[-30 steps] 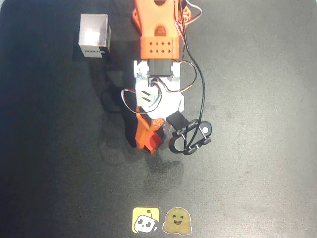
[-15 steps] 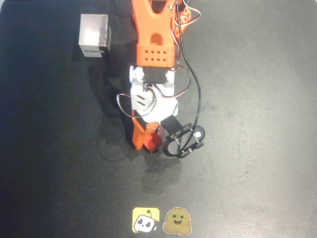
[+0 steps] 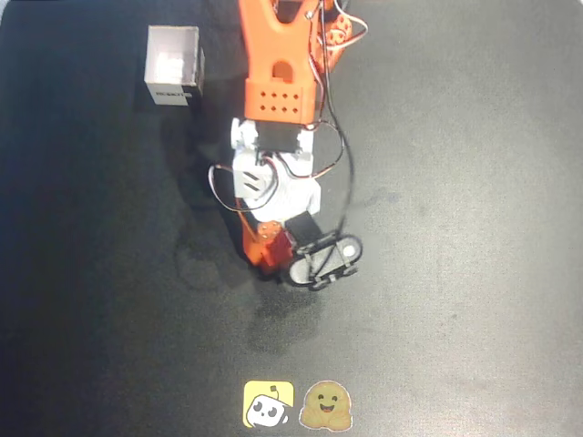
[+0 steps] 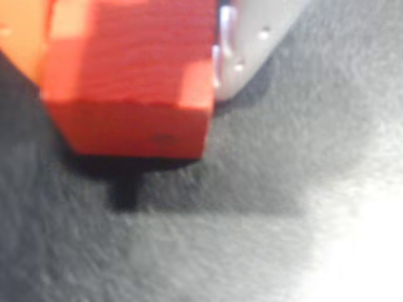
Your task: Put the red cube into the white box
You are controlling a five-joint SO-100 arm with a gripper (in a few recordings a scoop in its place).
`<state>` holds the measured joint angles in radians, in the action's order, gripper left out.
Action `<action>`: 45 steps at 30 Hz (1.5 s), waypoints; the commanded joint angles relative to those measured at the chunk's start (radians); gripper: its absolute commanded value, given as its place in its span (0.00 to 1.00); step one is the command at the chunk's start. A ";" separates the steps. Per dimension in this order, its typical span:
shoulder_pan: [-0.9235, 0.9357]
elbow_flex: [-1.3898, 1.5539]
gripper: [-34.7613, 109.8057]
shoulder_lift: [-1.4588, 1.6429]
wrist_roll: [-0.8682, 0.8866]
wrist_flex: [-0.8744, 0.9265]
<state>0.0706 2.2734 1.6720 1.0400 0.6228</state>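
Note:
The red cube (image 3: 277, 248) sits clamped at the tip of my gripper (image 3: 273, 259), a little below the middle of the black mat in the overhead view. In the wrist view the red cube (image 4: 129, 75) fills the upper left, pressed between the orange finger (image 4: 16, 38) and the white finger (image 4: 255, 38), with a dark shadow right under it. My gripper (image 4: 126, 56) is shut on it. Whether the cube touches the mat I cannot tell. The white box (image 3: 173, 66) stands open-topped at the upper left, its dark label facing down in the picture, well apart from the gripper.
The arm's orange and white body (image 3: 278, 100) reaches down from the top edge, with loose cables along its right side. A black camera mount (image 3: 323, 259) sticks out right of the gripper. Two stickers (image 3: 297, 404) lie at the bottom edge.
The gripper has come down to the mat, and the black camera mount has swung in closer to it. The box has not moved.

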 commanded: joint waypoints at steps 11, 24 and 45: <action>0.348 -0.115 0.24 0.321 0.393 0.377; 0.885 -0.141 0.24 0.537 0.396 0.759; 1.221 -0.048 0.24 0.630 0.472 0.925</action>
<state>1.2717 2.2120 2.2672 1.4803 1.5585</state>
